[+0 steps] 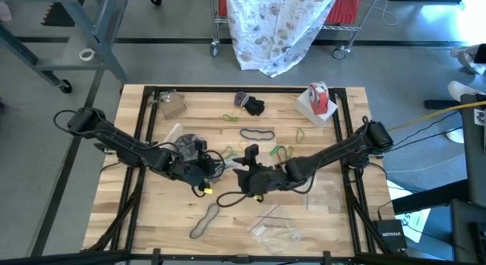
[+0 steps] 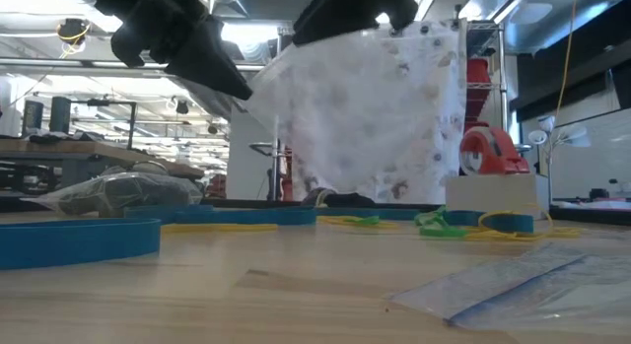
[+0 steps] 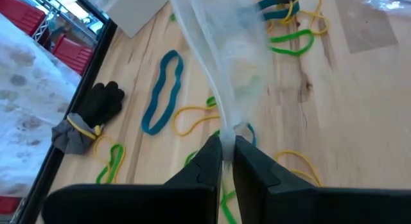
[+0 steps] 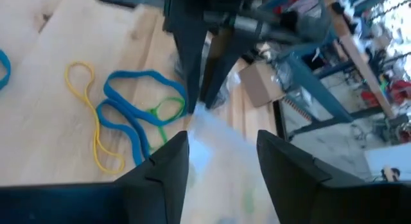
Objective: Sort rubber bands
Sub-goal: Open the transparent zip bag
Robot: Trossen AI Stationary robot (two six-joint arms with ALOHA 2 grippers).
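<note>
Rubber bands [image 3: 160, 90], thin floppy loops in teal, green and yellow, lie scattered flat over the middle and far part of the pale wooden slat table [image 1: 152, 212], with a larger dark loop [image 1: 205, 219] lying alone nearer the front edge.

At the table's centre the left gripper [image 3: 227, 153] has its two dark, wedge-shaped fingers pressed together on a pinched fold of a clear plastic bag [image 3: 221, 57]; the thin, glossy film rises from the fingertips and widens as it goes. Facing it from the right, the right gripper [image 4: 221, 147] holds its fingers well apart, one on each side of the hazy hanging film of the same bag; whether either finger touches the plastic cannot be told. Below and left of those fingers lie a folded blue band [image 4: 131, 112], a small green loop [image 4: 168, 108] and a long yellow loop [image 4: 96, 121] on the wood.

Farther out, a black glove [image 3: 103, 103] with a grey bundle tied by a yellow band sits near the table's far edge. A red-and-white tape roll [image 1: 318, 96] stands on a white block at the far right corner, and a brown cardboard box [image 1: 171, 104] sits at the far left. More flat clear bags [image 1: 277, 231] lie near the front, right of centre. Beyond the table hangs a white patterned cloth [image 1: 277, 26] over a wire cart.
</note>
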